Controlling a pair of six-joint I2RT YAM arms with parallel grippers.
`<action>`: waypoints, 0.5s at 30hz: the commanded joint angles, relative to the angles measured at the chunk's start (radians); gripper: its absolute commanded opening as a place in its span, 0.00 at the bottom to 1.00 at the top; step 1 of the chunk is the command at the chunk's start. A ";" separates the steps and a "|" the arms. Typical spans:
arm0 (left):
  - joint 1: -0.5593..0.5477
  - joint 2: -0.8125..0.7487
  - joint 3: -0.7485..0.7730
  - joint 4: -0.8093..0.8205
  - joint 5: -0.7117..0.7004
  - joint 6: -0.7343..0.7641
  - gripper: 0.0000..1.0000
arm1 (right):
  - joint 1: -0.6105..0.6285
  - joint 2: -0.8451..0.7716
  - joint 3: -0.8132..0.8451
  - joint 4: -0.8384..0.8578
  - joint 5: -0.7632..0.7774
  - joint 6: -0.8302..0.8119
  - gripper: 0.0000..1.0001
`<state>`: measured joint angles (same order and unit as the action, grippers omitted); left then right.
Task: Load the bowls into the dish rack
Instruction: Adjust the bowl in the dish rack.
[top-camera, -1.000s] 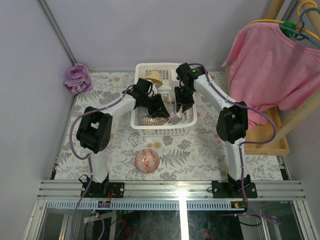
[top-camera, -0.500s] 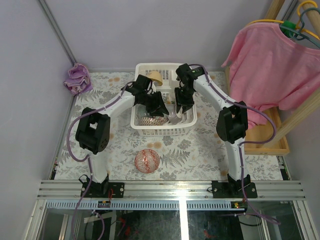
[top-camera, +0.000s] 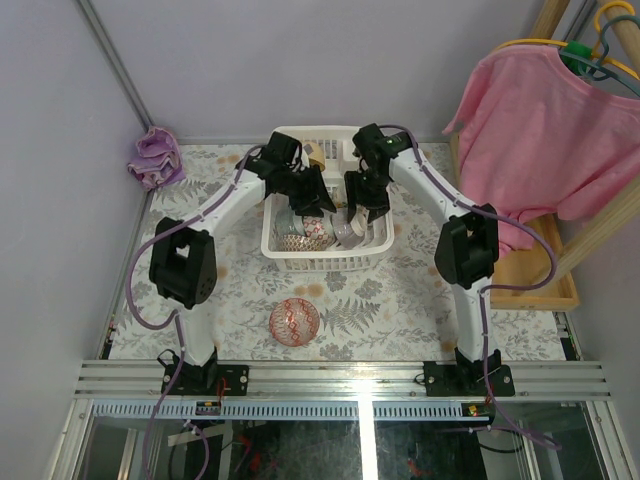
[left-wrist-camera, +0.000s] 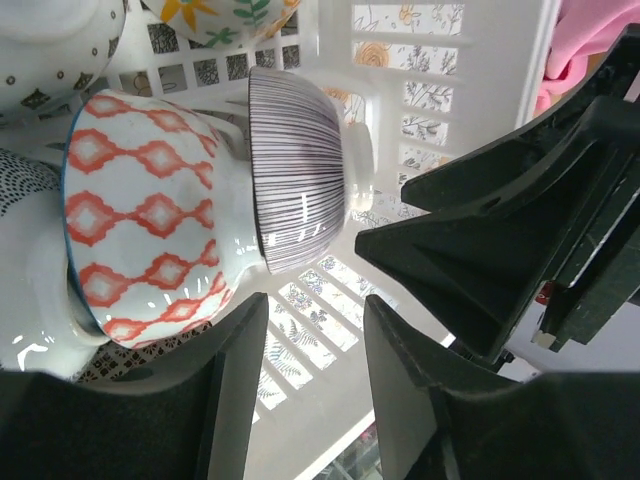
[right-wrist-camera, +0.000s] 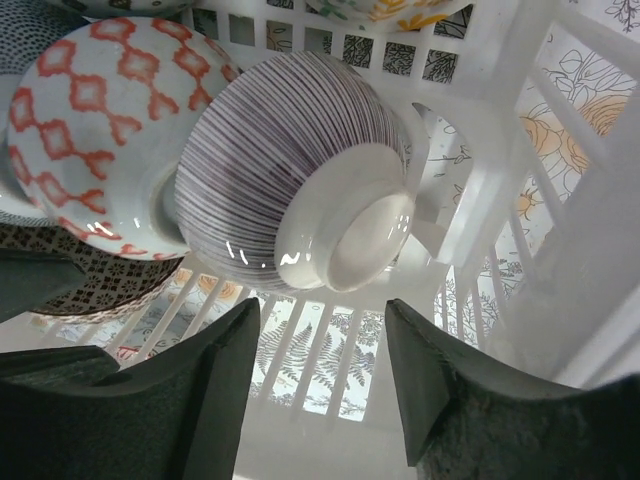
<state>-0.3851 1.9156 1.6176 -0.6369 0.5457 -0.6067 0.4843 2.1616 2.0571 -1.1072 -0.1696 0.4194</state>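
Bowls (top-camera: 297, 238) stand on edge inside the dish rack (top-camera: 325, 262) — a striped bowl (right-wrist-camera: 290, 150) just ahead of the right gripper (right-wrist-camera: 320, 400), a red-diamond bowl (left-wrist-camera: 140, 220) ahead of the left gripper (left-wrist-camera: 315, 390). Both claws gape, empty; a red bowl (top-camera: 294, 321) lies well in front of them, outside.

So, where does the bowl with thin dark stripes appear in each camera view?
Top external: the striped bowl is at the right end of the row in the dish rack.
Left wrist: upper centre, lying on its side.
Right wrist: centre, its foot toward the camera.
Shared landmark: the red-diamond bowl right beside it, on its left.
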 joint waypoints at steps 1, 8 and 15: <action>0.006 -0.056 0.082 -0.094 -0.032 0.015 0.43 | -0.001 -0.093 0.026 -0.006 -0.025 0.011 0.63; 0.010 -0.074 0.204 -0.211 -0.079 0.036 0.48 | -0.039 -0.215 -0.014 0.029 -0.042 0.052 0.74; 0.012 -0.112 0.284 -0.340 -0.117 0.044 0.79 | -0.114 -0.356 -0.104 0.055 -0.082 0.079 0.76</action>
<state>-0.3813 1.8526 1.8526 -0.8337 0.4385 -0.5667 0.4107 1.9041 1.9888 -1.0588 -0.2050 0.4725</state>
